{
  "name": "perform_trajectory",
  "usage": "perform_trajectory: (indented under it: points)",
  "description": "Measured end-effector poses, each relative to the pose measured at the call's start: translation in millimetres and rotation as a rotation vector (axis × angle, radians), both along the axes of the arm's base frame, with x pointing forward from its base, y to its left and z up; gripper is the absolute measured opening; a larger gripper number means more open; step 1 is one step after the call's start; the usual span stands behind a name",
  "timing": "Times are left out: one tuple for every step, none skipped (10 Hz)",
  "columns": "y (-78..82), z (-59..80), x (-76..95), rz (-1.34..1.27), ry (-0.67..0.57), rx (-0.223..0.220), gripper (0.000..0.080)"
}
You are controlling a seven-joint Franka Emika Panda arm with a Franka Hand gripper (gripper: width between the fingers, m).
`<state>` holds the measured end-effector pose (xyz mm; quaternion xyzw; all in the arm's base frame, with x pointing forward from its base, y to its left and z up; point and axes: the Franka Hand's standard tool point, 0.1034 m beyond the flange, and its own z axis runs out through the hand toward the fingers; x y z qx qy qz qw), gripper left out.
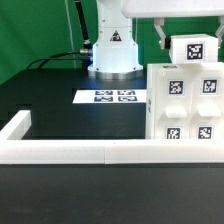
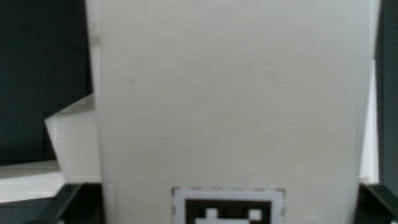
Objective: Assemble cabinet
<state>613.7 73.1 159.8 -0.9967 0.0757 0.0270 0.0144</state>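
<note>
Cabinet body (image 1: 185,110) stands upright at the exterior view's right, against the border wall (image 1: 70,152). A small tagged top part (image 1: 193,52) is at its upper edge, directly under the gripper (image 1: 188,40), between the jaws. Clamped, most likely, not merely bracketed.

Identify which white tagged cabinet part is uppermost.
The small part showing one tag, above the large box; that box shows four tags and stands on the table.

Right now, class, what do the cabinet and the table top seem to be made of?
Cabinet: probably hard white plastic, smooth and matt; flat faces, crisp edges, no grain. Table: black matt surface, no shine; cloth or board, I cannot tell.
</note>
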Motion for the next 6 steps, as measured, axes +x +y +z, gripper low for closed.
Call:
perform_trajectory:
  points:
    - [0.5, 0.2, 0.9, -0.001, -0.006, 0.0, 0.056]
    - [1.2, 0.4, 1.1, -0.001, -0.007, 0.0, 0.056]
    - [1.7, 0.4, 1.1, -0.002, -0.007, 0.0, 0.056]
    - [1.6, 0.4, 1.1, -0.002, -0.007, 0.0, 0.056]
    - [1.5, 0.4, 1.1, -0.002, -0.007, 0.0, 0.056]
    - [1.6, 0.3, 1.1, -0.014, -0.007, -0.001, 0.056]
